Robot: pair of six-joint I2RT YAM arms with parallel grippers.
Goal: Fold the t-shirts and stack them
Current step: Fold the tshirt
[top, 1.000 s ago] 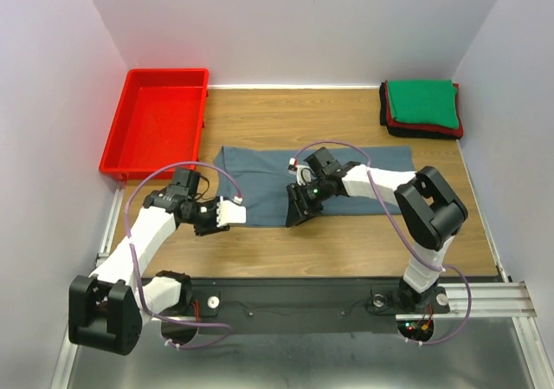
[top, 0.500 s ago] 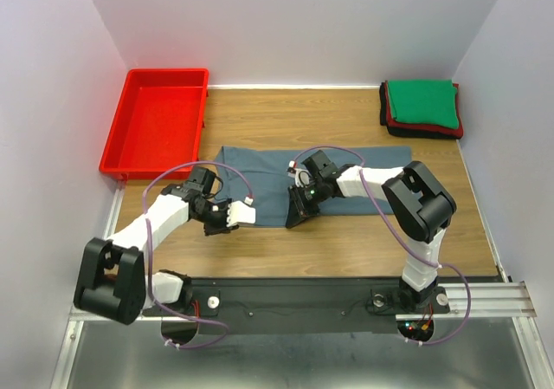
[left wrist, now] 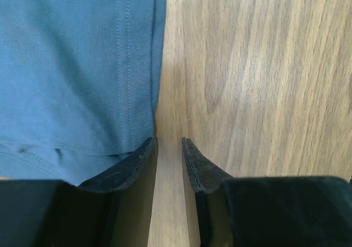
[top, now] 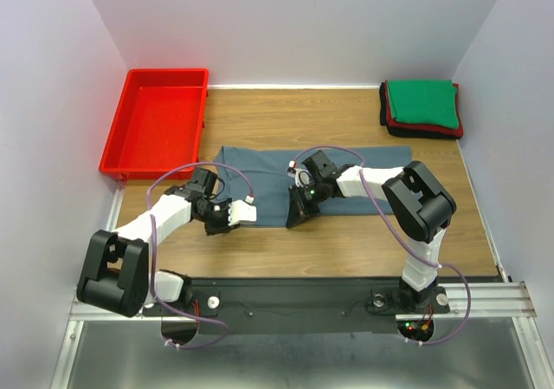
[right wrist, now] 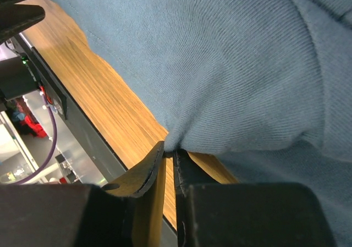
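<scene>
A slate blue-grey t-shirt (top: 346, 165) lies spread flat mid-table, also seen in the left wrist view (left wrist: 77, 65) and the right wrist view (right wrist: 220, 65). My right gripper (top: 294, 219) is at its near edge, shut (right wrist: 169, 151) on a pinch of the cloth, which bunches at the fingertips. My left gripper (top: 227, 222) sits low at the shirt's near left corner. Its jaws (left wrist: 169, 142) stand narrowly open with bare wood between them, and one finger (left wrist: 124, 167) overlaps the hem. Folded t-shirts, green (top: 421, 101) over red and black (top: 424, 132), are stacked at the back right.
A red plastic tray (top: 156, 129) stands at the back left. The wooden table (left wrist: 258, 82) ends at a black front rail (right wrist: 55, 98) just in front of the right gripper. White walls close in the left, right and back sides.
The left arm swung in toward the shirt's near left corner and its jaws narrowed. The right gripper closed on the shirt's near edge.
</scene>
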